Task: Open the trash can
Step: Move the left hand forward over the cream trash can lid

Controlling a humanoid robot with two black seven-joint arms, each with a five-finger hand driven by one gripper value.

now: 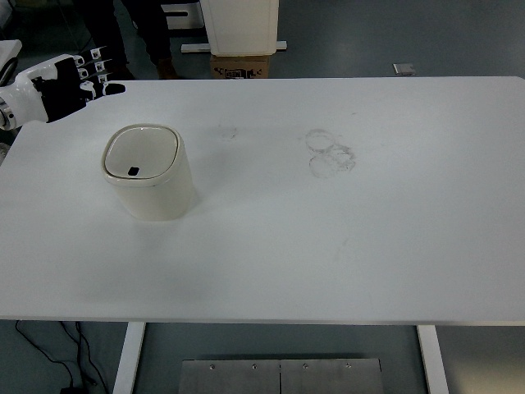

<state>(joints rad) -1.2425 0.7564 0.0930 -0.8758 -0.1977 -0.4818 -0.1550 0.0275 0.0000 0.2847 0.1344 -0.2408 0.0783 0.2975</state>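
A small cream trash can point(150, 172) stands on the white table point(328, 238) at the left. Its lid point(140, 153) is closed and has a small dark sensor window near its front edge. My left hand point(86, 75) hovers over the table's far left corner, behind and to the left of the can and apart from it. Its black and white fingers are stretched out and hold nothing. My right hand does not show.
Faint ring stains point(330, 152) mark the table's middle. Beyond the far edge stand a person's legs point(135, 33), a cardboard box point(240, 66) and a white unit point(239, 25). Cables point(57, 353) lie on the floor at lower left.
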